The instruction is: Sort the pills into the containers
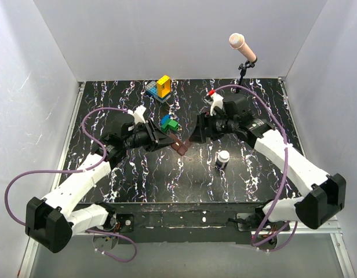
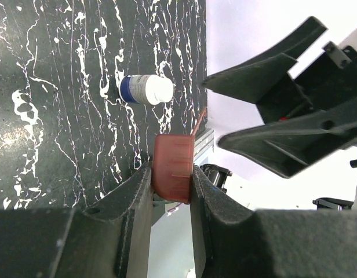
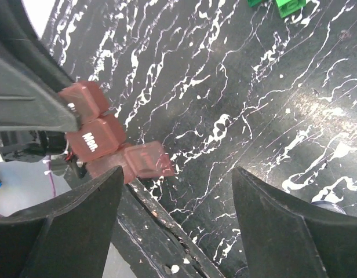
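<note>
The brown pill box (image 1: 178, 146) is held off the table by my left gripper (image 1: 169, 141), which is shut on its end. In the left wrist view the box (image 2: 174, 156) sits pinched between my two fingers, gripper (image 2: 170, 171). In the right wrist view the box (image 3: 97, 139) shows a lid marked "Mon." and one end lid (image 3: 147, 160) hangs open. My right gripper (image 1: 194, 134) is open and empty just right of the box; its fingertips (image 3: 175, 174) straddle bare table beside the open lid. No loose pills show.
A small dark bottle with a white cap (image 1: 222, 160) stands right of centre, also in the left wrist view (image 2: 145, 90). Blue and green blocks (image 1: 168, 123) lie behind the grippers; a yellow and blue block stack (image 1: 161, 87) is at the back. A microphone (image 1: 242, 47) stands back right.
</note>
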You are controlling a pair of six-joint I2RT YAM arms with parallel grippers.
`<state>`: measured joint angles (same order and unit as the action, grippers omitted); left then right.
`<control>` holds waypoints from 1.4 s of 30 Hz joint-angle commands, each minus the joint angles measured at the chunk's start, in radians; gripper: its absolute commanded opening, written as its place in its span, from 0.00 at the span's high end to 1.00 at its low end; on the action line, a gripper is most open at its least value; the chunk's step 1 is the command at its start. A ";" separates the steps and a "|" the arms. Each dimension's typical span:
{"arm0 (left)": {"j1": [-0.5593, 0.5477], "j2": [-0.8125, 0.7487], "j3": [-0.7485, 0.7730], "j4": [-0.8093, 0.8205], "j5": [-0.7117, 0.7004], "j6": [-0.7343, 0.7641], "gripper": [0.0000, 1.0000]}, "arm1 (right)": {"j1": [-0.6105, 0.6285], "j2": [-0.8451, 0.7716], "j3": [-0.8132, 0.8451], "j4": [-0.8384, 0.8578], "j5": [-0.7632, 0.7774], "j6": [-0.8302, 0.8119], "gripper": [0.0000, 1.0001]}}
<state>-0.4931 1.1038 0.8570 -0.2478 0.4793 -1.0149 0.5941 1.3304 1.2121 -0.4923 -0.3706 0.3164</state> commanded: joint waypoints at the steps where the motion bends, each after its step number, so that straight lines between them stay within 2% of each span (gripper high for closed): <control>1: 0.001 -0.038 -0.013 0.024 -0.007 0.001 1.00 | -0.039 -0.115 -0.022 0.072 -0.066 0.064 0.15; 5: 0.001 -0.050 -0.016 0.042 -0.016 -0.001 1.00 | -0.109 -0.209 -0.121 0.167 -0.131 0.148 0.02; 12: 0.001 -0.099 -0.061 0.163 -0.028 -0.045 1.00 | -0.257 -0.290 -0.341 0.512 -0.385 0.412 0.02; 17: 0.001 -0.127 -0.088 0.234 -0.034 -0.073 1.00 | -0.269 -0.260 -0.417 0.727 -0.511 0.568 0.02; 21: -0.001 -0.119 -0.104 0.292 -0.018 -0.096 1.00 | -0.269 -0.237 -0.433 0.814 -0.554 0.621 0.03; 27: 0.001 -0.108 -0.102 0.305 -0.001 -0.100 1.00 | -0.252 -0.175 -0.413 0.874 -0.591 0.662 0.09; 32: 0.001 -0.104 -0.105 0.308 0.002 -0.106 1.00 | -0.215 -0.111 -0.382 0.919 -0.602 0.690 0.22; 39: 0.001 -0.104 -0.111 0.308 0.010 -0.111 1.00 | -0.182 -0.053 -0.344 0.972 -0.605 0.717 0.26; 42: -0.001 -0.102 -0.116 0.308 0.012 -0.113 1.00 | -0.175 -0.031 -0.342 1.005 -0.605 0.733 0.32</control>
<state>-0.4931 1.0065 0.7589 0.0380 0.4797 -1.1263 0.4068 1.2785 0.8177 0.4088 -0.9527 1.0222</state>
